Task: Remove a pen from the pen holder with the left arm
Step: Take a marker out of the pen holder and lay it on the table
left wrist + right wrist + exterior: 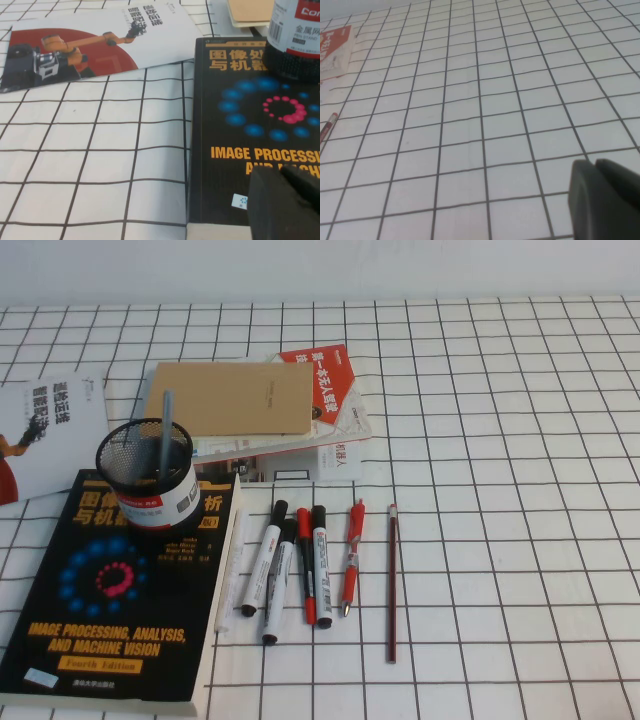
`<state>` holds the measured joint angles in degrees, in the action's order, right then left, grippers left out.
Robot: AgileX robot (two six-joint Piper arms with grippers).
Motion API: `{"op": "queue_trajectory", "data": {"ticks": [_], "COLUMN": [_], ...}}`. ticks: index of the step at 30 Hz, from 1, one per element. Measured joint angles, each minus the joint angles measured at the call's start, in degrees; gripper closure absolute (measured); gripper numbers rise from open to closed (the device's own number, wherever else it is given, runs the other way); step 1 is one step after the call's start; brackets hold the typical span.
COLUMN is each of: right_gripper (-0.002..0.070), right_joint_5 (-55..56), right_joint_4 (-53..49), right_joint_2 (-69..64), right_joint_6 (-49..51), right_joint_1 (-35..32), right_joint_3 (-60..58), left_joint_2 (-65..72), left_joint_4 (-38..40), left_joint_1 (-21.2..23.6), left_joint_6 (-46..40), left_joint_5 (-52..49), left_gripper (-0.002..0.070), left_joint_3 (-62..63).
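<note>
A black mesh pen holder [145, 475] stands on the far end of a black textbook [110, 620] at the table's left. One grey pen [165, 430] leans upright inside it. Neither arm shows in the high view. In the left wrist view my left gripper [281, 173] is shut and holds nothing. It hovers over the near end of the textbook [250, 115], well short of the holder [295, 45]. My right gripper [595, 165] is shut and empty over bare checked tablecloth on the right side.
Several markers and pens lie side by side right of the book: a black marker [265, 555], a red pen [352, 555], a thin red pencil [392, 580]. A brown notebook [230, 398] tops a book stack behind the holder. A robot brochure [100, 40] lies far left.
</note>
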<state>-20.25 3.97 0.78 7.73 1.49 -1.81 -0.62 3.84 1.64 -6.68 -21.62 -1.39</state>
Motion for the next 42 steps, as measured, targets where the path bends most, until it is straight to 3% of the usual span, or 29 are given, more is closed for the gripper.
{"op": "queue_trajectory", "data": {"ticks": [33,42], "right_gripper": [0.0693,0.0693], "right_joint_5": [0.00,0.00], "right_joint_4": [0.00,0.00], "right_joint_2": [0.00,0.00], "right_joint_6": [0.00,0.00], "right_joint_1": [0.00,0.00], "right_joint_3": [0.00,0.00], "left_joint_2": [0.00,0.00], "left_joint_4": [0.00,5.27], "left_joint_1": [0.00,0.00], "left_joint_6": [0.00,0.00], "left_joint_5": [0.11,1.34], "left_gripper": [0.0674,0.0674], "left_joint_3": [0.00,-0.02]}}
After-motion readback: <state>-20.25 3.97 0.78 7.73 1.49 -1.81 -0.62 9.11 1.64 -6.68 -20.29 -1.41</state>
